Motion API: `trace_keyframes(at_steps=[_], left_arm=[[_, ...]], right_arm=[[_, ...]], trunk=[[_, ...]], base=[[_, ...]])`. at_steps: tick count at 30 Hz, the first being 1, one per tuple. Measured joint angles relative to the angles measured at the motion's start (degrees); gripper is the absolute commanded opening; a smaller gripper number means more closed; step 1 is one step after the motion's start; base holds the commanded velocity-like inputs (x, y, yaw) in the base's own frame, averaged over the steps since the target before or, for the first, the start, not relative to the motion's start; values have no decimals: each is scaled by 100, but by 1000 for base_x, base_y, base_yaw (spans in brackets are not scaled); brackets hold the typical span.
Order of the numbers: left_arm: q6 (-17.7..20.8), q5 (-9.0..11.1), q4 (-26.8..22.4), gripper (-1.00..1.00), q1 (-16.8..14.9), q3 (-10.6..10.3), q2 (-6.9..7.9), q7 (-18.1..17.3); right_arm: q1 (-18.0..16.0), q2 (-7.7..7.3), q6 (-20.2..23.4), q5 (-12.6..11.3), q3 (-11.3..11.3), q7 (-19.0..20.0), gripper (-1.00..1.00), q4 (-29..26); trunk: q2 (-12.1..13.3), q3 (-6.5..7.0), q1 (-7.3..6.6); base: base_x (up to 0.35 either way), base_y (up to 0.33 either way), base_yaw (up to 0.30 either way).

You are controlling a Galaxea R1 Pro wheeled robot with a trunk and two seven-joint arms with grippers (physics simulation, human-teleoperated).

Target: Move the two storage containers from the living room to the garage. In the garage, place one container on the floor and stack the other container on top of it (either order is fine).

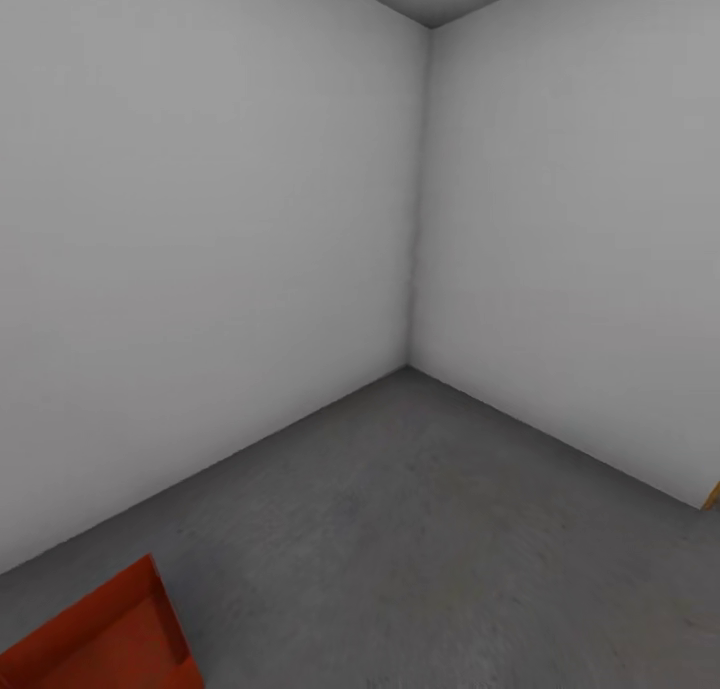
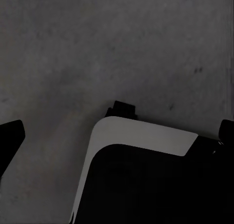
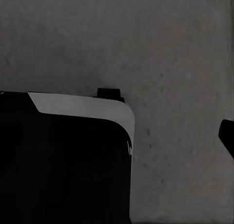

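A: We see 1 orange-red storage container (image 1: 100,641), smooth and boxy, low at our left on the rough grey concrete floor (image 1: 420,529).

B: Left gripper's black fingers (image 2: 9,138) spread wide; right, we cannot tell.

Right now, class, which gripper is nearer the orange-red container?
Probably left: the container sits at the robot's lower left. The left gripper and right gripper each hang over floor beside the base.

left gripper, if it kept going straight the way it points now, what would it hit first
Most likely the bare concrete floor, which lies straight ahead between its fingertips. How far off is unclear.
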Motion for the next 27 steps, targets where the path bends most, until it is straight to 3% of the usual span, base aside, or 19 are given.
trace_keyframes(at_steps=[27], left_arm=[[3, 0, 0, 100, 0, 0, 0, 0]], right_arm=[[0, 3, 0, -14, 4, 0, 100, 0]], trunk=[[0, 0, 0]], base=[[0, 0, -300]])
